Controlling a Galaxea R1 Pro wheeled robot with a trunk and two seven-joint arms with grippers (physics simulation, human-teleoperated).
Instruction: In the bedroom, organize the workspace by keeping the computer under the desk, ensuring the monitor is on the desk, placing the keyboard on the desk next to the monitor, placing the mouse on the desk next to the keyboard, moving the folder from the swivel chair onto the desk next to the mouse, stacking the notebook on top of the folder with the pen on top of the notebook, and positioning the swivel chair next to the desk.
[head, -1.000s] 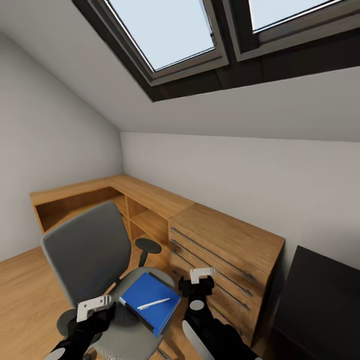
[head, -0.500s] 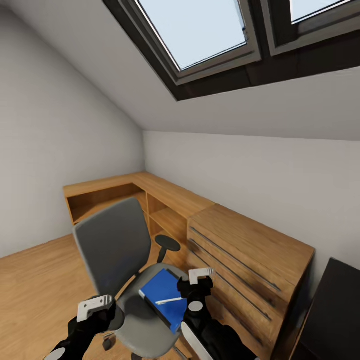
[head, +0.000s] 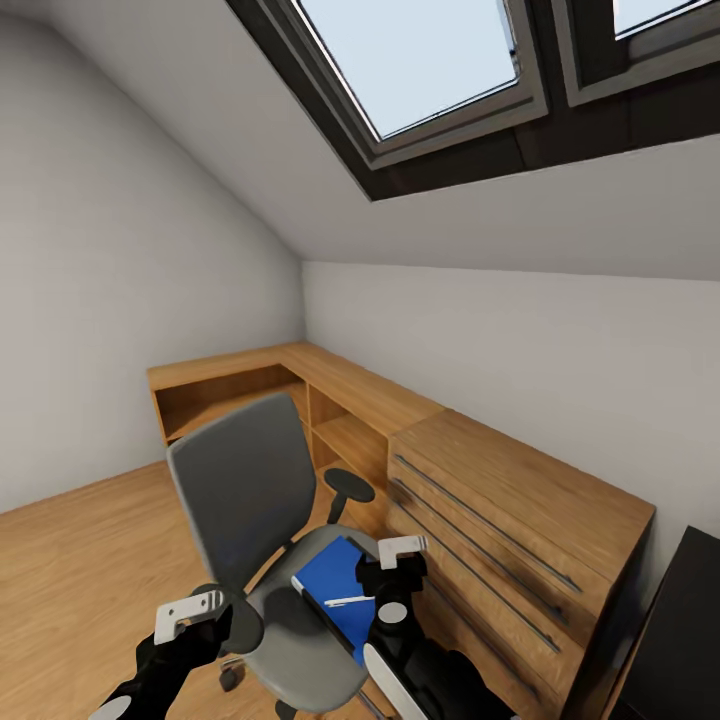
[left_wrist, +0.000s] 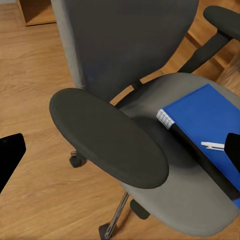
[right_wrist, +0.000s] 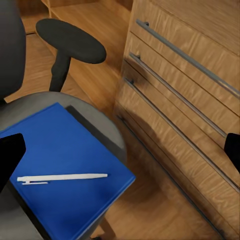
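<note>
Attic bedroom, wood floor (head: 70, 540): swivel chair (head: 250, 490) beside drawer unit (head: 500, 520); blue folder (head: 335, 590) on its seat, white pen (head: 349, 601) atop. Left hand (head: 190, 612), right hand (head: 402, 548): both spread, holding nothing.

pen (head: 348, 602) on folder (head: 335, 585) on swivel chair (head: 290, 640), drawers (head: 500, 540) right

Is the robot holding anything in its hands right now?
No. Both the left end effector and right end effector are open and empty; the pen lies on the blue folder.
</note>
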